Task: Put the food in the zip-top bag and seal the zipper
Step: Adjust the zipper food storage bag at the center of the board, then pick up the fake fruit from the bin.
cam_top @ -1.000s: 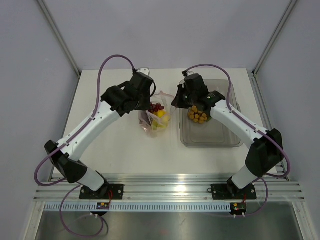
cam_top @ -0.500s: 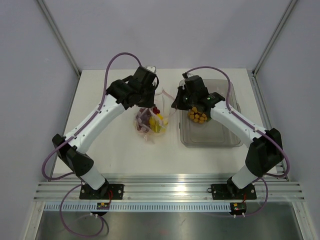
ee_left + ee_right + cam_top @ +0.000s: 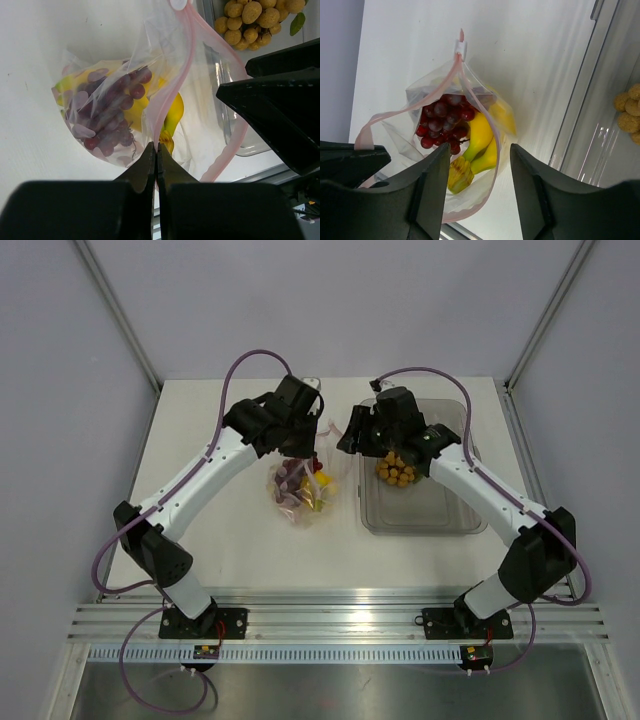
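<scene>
The clear dotted zip-top bag (image 3: pixel 298 492) hangs open-mouthed just left of the tray. Inside it are the yellow bananas (image 3: pixel 482 136) and the dark red grapes (image 3: pixel 441 119). My left gripper (image 3: pixel 157 148) is shut on the pink zipper (image 3: pixel 186 60) strip of one rim and holds that side up. The other rim sags away in a loop. My right gripper (image 3: pixel 479 156) stands open above the bag's mouth, with nothing between its fingers. The tan-orange round fruits (image 3: pixel 395 471) lie in the tray, outside the bag.
The rigid clear tray (image 3: pixel 425 516) sits on the right half of the white table, right beside the bag. A white slider tab (image 3: pixel 461 47) sits at one end of the zipper. Grey walls and metal posts close in the table's far side.
My right gripper has opened and let go of the bag's rim. The left arm has moved a little to the right, still gripping the zipper.
</scene>
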### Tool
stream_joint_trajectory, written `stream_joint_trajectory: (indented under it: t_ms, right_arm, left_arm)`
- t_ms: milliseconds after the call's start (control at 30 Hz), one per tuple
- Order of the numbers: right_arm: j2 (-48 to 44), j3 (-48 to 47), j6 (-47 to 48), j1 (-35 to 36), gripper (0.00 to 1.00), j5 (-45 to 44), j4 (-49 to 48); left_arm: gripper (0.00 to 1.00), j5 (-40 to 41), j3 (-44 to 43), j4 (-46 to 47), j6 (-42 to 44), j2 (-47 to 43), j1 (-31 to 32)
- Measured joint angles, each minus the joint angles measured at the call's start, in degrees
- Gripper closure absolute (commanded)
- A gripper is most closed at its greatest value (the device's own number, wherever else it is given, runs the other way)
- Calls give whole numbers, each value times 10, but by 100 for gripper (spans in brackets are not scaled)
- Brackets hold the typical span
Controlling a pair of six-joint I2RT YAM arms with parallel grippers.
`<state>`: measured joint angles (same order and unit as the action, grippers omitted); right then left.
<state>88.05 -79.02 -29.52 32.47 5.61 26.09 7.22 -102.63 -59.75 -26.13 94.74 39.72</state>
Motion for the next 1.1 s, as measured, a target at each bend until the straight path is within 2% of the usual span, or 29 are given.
stream_joint_trajectory:
  t_ms: [167, 267, 400, 567, 667, 733, 900, 1100]
  right_arm:
    - [-29, -2, 4, 0, 31, -16, 10]
    - [-66, -1, 9, -16, 30, -36, 24]
    - [-129, 34, 0, -91, 26, -63, 18]
    - [-176, 177, -69, -236, 27, -51, -35]
    - [-154, 263, -129, -307, 29, -23, -61]
    - [-122, 287, -164, -329, 29, -11, -66]
    - [-61, 286, -237, -336, 30, -10, -103]
    - [-17, 282, -328, -336, 33, -65, -132]
  left_arm:
    - [100, -2, -7, -1, 2, 3, 0]
    - [100, -4, -11, -2, 3, 4, 0]
    - [100, -5, -13, -1, 3, 4, 0]
    - [100, -8, -13, -1, 3, 4, 0]
    - [100, -9, -13, -1, 4, 4, 0]
    - [100, -9, -13, -1, 4, 4, 0]
    - [100, -11, -13, -1, 6, 7, 0]
    - [100, -13, -13, -1, 9, 11, 0]
